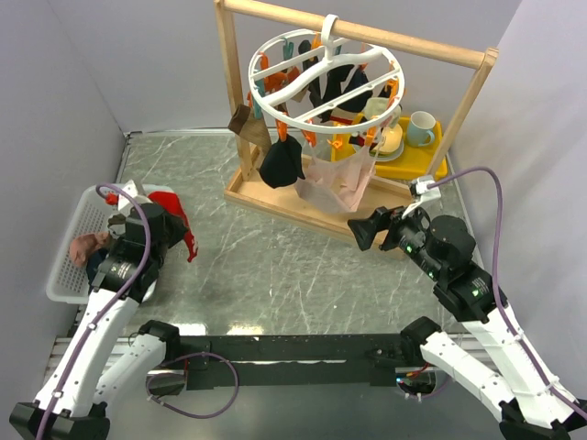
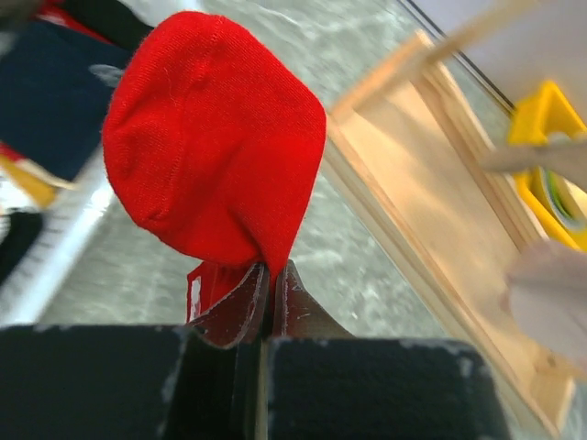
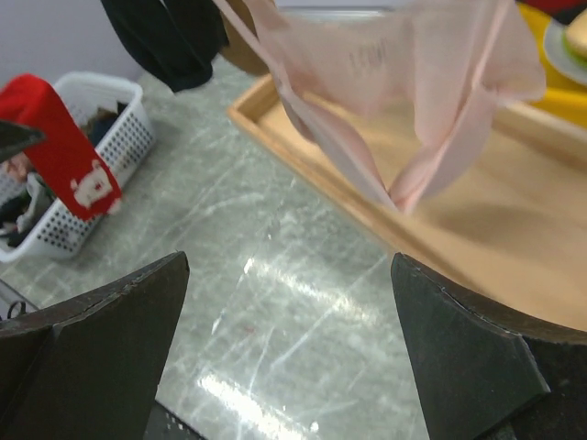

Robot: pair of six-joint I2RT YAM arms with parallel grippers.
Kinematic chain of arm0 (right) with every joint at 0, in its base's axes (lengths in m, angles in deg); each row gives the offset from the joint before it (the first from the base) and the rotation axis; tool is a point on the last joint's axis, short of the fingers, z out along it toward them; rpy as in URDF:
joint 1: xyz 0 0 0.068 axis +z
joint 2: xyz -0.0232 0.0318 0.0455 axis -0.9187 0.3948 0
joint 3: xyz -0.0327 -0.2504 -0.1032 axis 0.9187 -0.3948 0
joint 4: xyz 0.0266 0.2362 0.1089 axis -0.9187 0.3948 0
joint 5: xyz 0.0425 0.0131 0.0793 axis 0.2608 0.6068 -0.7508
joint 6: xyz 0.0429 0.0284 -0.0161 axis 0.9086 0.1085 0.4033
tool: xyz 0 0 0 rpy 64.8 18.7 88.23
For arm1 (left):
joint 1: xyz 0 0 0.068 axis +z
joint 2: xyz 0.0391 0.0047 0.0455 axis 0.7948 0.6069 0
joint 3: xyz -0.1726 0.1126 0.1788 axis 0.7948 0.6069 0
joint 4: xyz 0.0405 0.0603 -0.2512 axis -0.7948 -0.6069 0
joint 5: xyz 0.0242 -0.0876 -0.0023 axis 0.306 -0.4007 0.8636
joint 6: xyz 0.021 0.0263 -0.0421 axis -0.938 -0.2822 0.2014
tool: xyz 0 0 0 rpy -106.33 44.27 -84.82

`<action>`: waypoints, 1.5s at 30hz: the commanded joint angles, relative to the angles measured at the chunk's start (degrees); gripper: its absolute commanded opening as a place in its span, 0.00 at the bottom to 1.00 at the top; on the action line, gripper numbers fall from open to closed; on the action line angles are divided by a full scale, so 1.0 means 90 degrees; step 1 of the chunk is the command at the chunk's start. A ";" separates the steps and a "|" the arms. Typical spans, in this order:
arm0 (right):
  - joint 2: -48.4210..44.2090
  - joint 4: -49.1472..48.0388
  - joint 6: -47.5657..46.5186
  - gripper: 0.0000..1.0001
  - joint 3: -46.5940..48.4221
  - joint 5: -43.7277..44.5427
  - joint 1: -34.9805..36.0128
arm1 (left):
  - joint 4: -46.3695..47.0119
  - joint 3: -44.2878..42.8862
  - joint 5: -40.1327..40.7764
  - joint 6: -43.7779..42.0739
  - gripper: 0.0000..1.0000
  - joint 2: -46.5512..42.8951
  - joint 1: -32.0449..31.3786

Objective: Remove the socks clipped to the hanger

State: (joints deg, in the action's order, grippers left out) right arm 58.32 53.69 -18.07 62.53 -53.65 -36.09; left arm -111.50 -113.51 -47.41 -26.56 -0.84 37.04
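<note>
Wrist views only: left claw (image 2: 273,277) tight on red sock (image 2: 211,137), right claw (image 3: 289,268) apart.

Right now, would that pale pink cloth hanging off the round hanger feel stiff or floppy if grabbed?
Probably floppy: the pale pink cloth sags in loose folds. Likely light, since it looks thin, almost see-through. Hanging free, it may swing away when pushed.
</note>
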 commanded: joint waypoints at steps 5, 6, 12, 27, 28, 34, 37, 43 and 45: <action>-0.0613 0.0294 0.0357 1.00 -0.0391 -0.0326 0.0022 | -0.0125 -0.0375 0.1623 0.0243 0.01 0.0337 0.0336; -0.0622 0.0313 0.0377 1.00 -0.0439 -0.0356 0.0022 | -0.0125 -0.0424 0.1682 0.0253 0.01 0.0416 0.0365; -0.0740 0.0674 0.0309 1.00 -0.0498 -0.0230 0.0012 | 0.0079 -0.0396 0.1965 0.0322 0.01 0.0777 0.0824; -0.0935 0.0645 0.0240 1.00 -0.0586 -0.0317 0.0012 | 0.0080 -0.1391 0.2112 -0.0342 0.01 0.1666 0.3012; -0.0945 0.0636 0.0231 1.00 -0.0586 -0.0327 0.0012 | 0.0147 -0.1411 0.2083 -0.0410 0.01 0.1695 0.3022; -0.0974 0.0606 0.0318 1.00 -0.0625 -0.0307 0.0012 | 0.0392 -0.1079 0.1674 -0.0421 0.57 0.1472 0.3022; -0.0974 0.0616 0.0338 1.00 -0.0625 -0.0278 0.0012 | 0.0665 -0.0913 0.1187 -0.0644 0.76 0.1228 0.3012; -0.0877 0.0577 0.0319 1.00 -0.0567 -0.0268 0.0022 | 0.0802 -0.1117 -0.0403 -0.1345 0.86 0.1042 0.3022; -0.0847 0.0538 0.0348 1.00 -0.0557 -0.0288 0.0022 | 0.1306 -0.1040 -0.2248 -0.1631 0.91 0.0915 0.3022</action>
State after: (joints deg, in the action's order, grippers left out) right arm 52.39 60.07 -15.56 55.86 -56.47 -36.09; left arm -107.00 -121.43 -44.37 -34.60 9.56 64.14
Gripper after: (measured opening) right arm 0.996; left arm 0.880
